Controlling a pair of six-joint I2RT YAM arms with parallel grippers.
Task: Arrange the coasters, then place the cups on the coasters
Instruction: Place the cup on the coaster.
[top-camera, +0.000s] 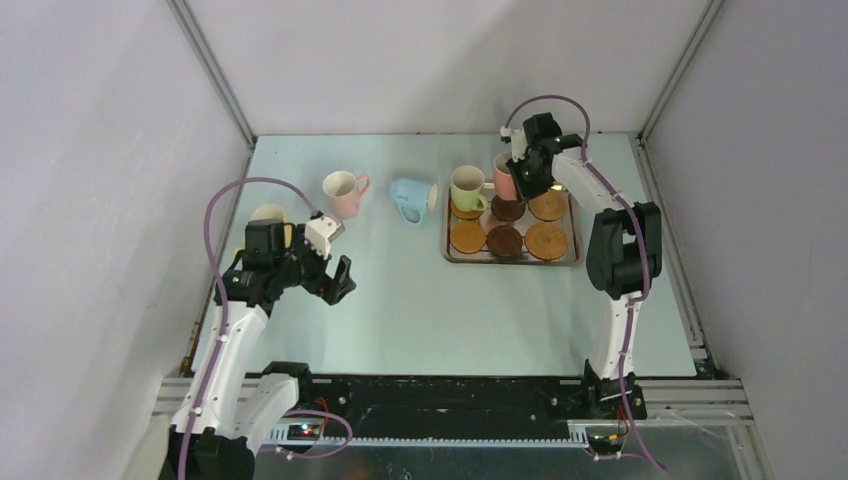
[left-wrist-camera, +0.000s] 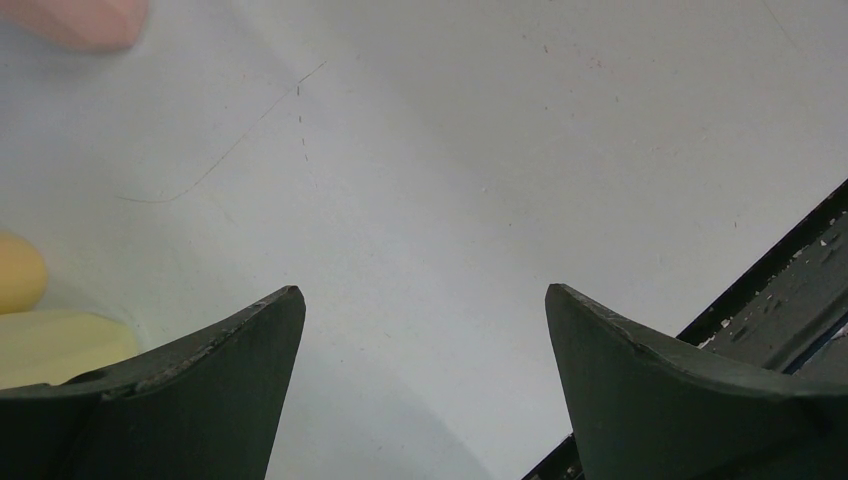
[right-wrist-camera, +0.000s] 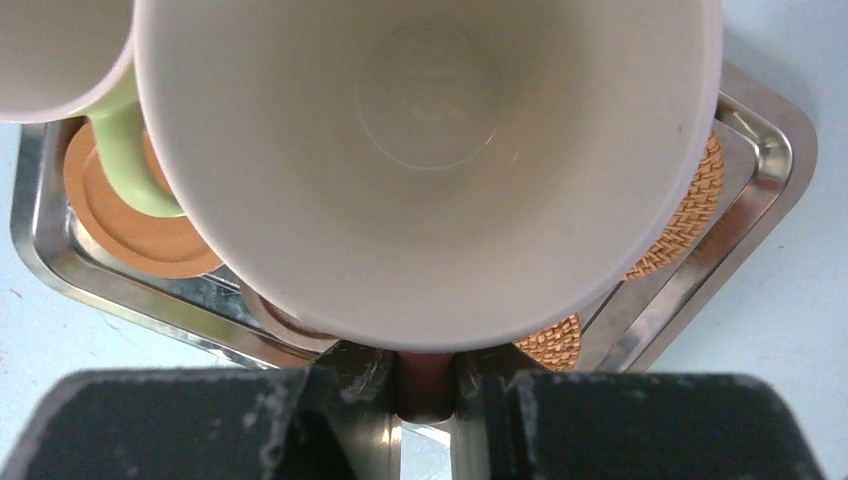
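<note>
A steel tray (top-camera: 576, 250) at the right holds several round coasters: two dark ones (top-camera: 504, 241), a tan one (top-camera: 467, 237) and woven tan ones (top-camera: 546, 241). A green cup (top-camera: 467, 188) stands on the back-left coaster (right-wrist-camera: 150, 220). My right gripper (top-camera: 524, 172) is shut on the handle of a pink cup (top-camera: 503, 180), held over the tray's back row; its cream inside (right-wrist-camera: 430, 150) fills the right wrist view, the handle between the right gripper (right-wrist-camera: 428, 372) fingers. Another pink cup (top-camera: 343, 192), a blue cup (top-camera: 413, 198) on its side and a yellow cup (top-camera: 270, 213) sit left. My left gripper (top-camera: 335, 275) is open, holding nothing.
The left gripper (left-wrist-camera: 420, 300) hovers over bare table, with the yellow cup (left-wrist-camera: 40, 335) at its left and the table's dark front edge (left-wrist-camera: 780, 290) at its right. Enclosure walls stand close on both sides and behind. The tray rim (right-wrist-camera: 770, 190) is raised.
</note>
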